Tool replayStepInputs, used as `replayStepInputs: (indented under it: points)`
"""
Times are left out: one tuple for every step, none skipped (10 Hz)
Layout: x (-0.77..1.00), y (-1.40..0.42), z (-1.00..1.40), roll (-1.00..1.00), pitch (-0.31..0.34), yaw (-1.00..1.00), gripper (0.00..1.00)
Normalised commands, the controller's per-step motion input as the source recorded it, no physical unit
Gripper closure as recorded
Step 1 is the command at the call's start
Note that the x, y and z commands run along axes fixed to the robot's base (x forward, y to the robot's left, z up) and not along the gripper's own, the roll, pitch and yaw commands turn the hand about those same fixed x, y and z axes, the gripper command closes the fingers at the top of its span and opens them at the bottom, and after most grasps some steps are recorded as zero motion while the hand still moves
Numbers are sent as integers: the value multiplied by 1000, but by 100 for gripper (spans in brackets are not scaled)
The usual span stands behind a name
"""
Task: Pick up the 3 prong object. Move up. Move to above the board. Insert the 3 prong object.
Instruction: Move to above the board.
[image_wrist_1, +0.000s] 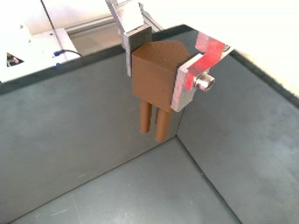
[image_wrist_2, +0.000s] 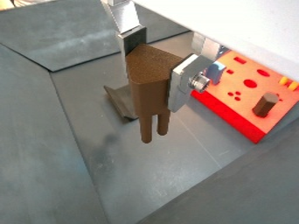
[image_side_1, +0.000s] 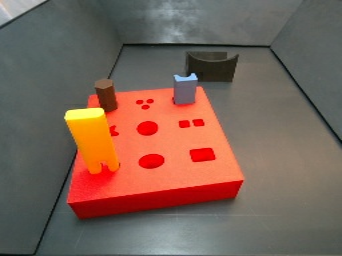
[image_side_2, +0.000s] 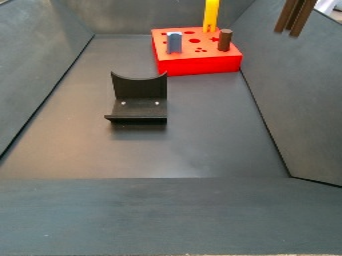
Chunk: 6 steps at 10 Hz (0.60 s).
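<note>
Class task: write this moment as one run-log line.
gripper: shut on 3 prong object | height: lifted clear of floor, prongs hanging down | board: not yet above it | fixture: empty

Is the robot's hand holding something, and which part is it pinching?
Yes. The hand holds the small brown wooden three-prong block, pinching its upper body between the silver fingers; the thin legs hang free below.

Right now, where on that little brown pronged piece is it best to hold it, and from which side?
By its upper block, from above. The hand already grips the piece that way, one finger on each flat side. This leaves the prongs hanging free below, ready for the board.
</note>
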Motion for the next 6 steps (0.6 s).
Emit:
replayStepInputs:
  points:
    - [2,-9,451,65,90,27,100]
    - [-2,-5,253,62,88,25,100]
    - [314,-1000,46,143,309,-1000,100]
    - [318,-1000,24,150,313,-1000,100]
    - [323,-1000,27,112,309,-842,100]
    - [329,-1000,29,15,258,-592,100]
